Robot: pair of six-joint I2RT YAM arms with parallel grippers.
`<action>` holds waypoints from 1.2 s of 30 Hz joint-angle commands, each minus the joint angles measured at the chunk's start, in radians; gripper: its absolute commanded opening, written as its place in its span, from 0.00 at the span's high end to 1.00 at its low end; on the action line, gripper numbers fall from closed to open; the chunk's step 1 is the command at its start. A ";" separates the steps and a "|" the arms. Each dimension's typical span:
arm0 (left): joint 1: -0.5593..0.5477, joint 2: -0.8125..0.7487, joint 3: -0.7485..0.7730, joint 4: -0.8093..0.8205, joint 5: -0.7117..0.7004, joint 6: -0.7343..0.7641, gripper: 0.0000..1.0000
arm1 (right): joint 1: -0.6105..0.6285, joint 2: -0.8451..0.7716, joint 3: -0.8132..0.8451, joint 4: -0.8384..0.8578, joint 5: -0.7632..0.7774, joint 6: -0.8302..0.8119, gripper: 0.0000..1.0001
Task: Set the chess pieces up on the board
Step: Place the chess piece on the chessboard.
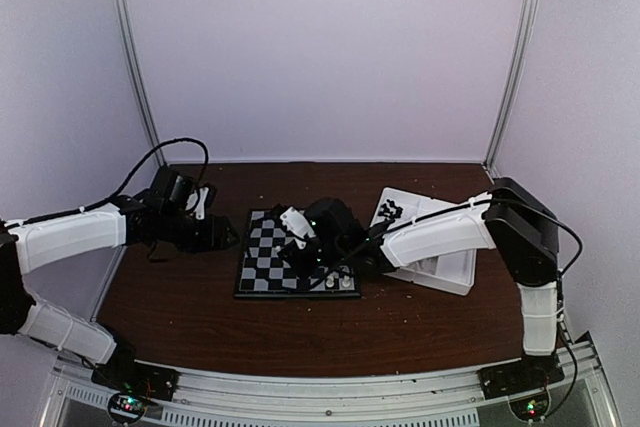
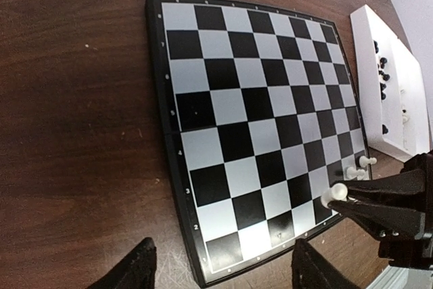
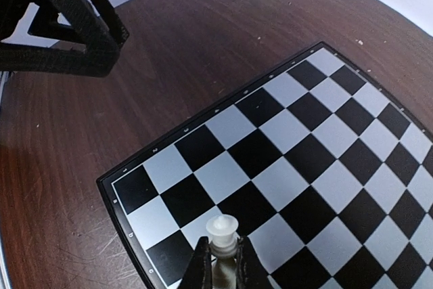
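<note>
Where right claw point(image 3: 222, 247) pinches, white piece point(image 3: 223, 227) (upright), at edge of board point(image 3: 291, 140).

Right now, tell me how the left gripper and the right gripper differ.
The left gripper is open and empty; the right gripper is shut on a white chess piece. The left gripper hangs by the board's left side, while the right gripper holds its piece at squares near the board's edge. Both have black fingers.
</note>
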 commanded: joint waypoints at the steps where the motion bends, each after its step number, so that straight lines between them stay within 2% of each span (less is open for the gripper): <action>1: 0.002 0.042 -0.040 0.101 0.070 -0.024 0.32 | 0.024 0.047 0.038 0.036 0.019 0.028 0.97; 21: 0.002 0.254 -0.020 0.195 0.197 -0.013 0.39 | 0.046 0.146 0.144 -0.045 0.000 0.003 0.95; 36: -0.001 0.334 0.029 0.188 0.190 0.017 0.41 | 0.052 0.166 0.160 -0.058 0.004 -0.010 0.91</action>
